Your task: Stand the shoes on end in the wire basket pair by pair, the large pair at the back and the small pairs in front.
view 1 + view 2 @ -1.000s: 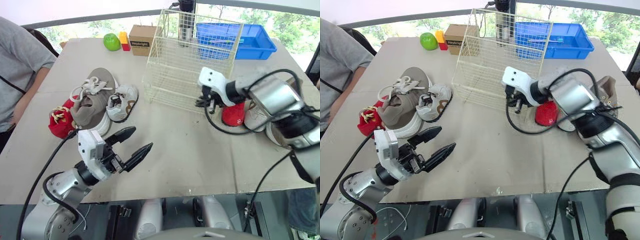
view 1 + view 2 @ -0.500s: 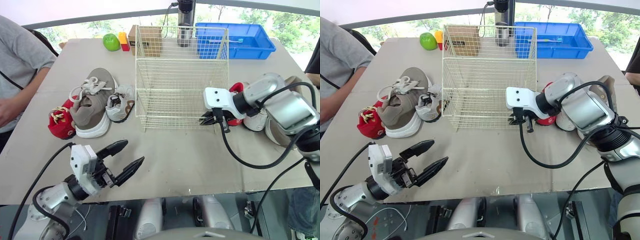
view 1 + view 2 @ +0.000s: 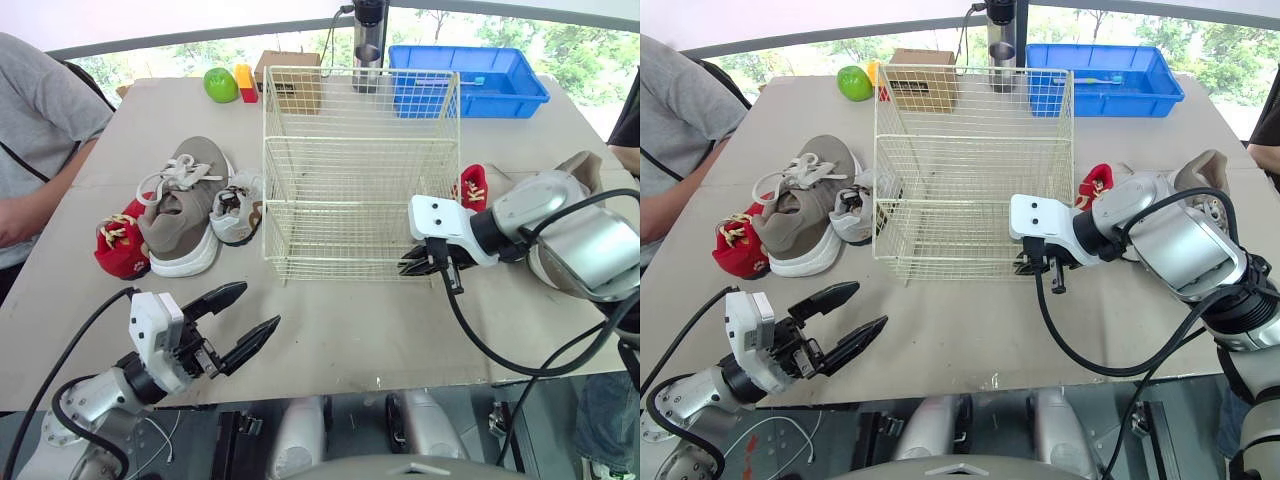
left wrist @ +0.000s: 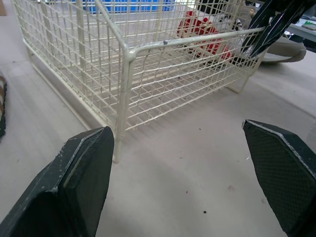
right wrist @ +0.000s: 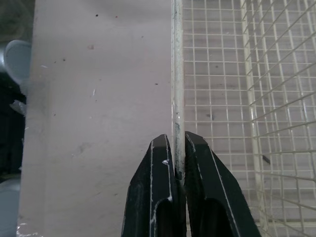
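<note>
Wire basket wire sat clenched in the right pincer: its two black fingers were pressed together on a thick rod along the top edge of the basket's front side, near the front right corner. That basket stood upright near the middle of the table, open side up. Just beyond the right arm, beside the basket's right wall, lay a small red shoe, and farther right a large tan shoe was partly hidden by the arm. The left pincer hung released over the table's near edge, fingers spread wide and holding nothing, pointed toward the basket's front left corner and well apart from it. To the left of the basket lay the other shoes in a cluster: a small white shoe nearest the basket, a large grey-brown sneaker touching it, and another small red shoe tucked against the sneaker's far side. At the back of the table stood a green apple, a red and yellow block, a cardboard box, a dark cylinder and a blue bin. A person in a grey sleeve sat at the table's left side.
</note>
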